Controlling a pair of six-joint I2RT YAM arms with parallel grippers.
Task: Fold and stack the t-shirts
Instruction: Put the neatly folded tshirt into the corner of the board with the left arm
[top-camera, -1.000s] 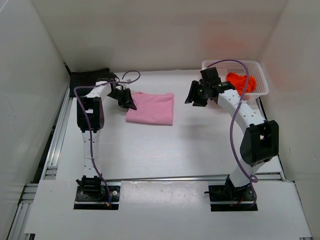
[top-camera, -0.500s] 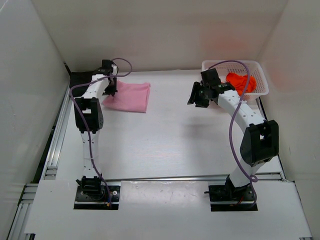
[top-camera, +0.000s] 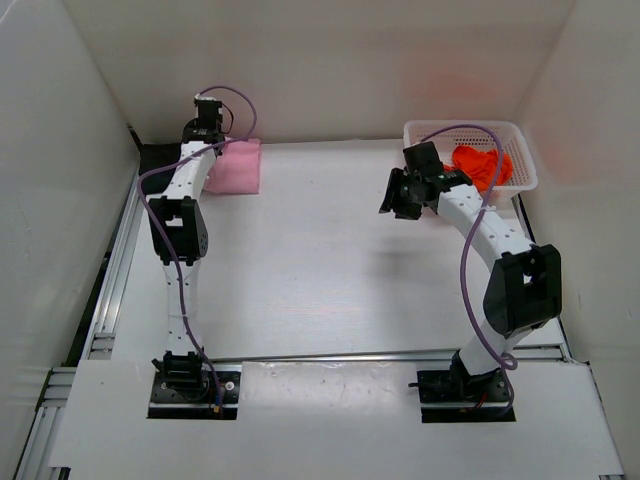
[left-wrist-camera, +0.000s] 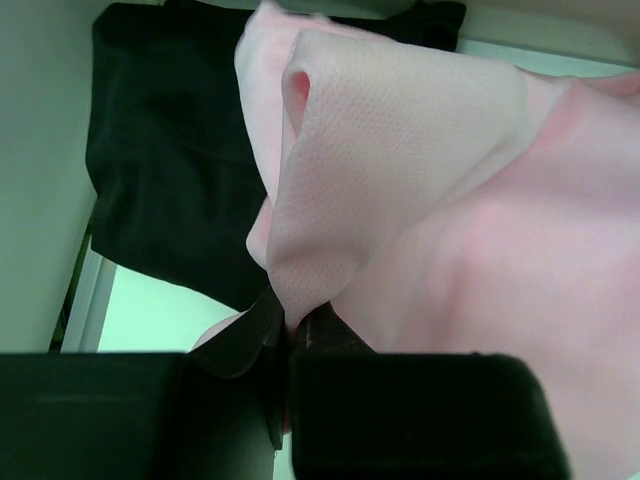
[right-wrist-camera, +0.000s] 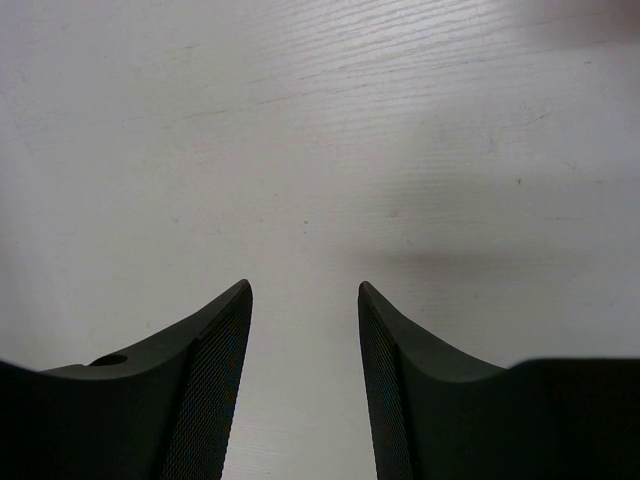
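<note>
The folded light pink t-shirt hangs at the far left corner with my left gripper shut on its edge. In the left wrist view the pink t-shirt bunches out from my left gripper, over the black t-shirt lying below. The black t-shirt shows dark at the table's far left corner, partly covered by the arm. The orange-red t-shirt lies crumpled in the basket. My right gripper is open above bare table, and in the right wrist view my right gripper holds nothing.
A white mesh basket stands at the far right corner against the wall. White walls enclose the table on three sides. A metal rail runs along the left edge.
My left gripper has carried the pink t-shirt from the table's middle left back to the far left corner, over the black one. My right arm has barely shifted.
</note>
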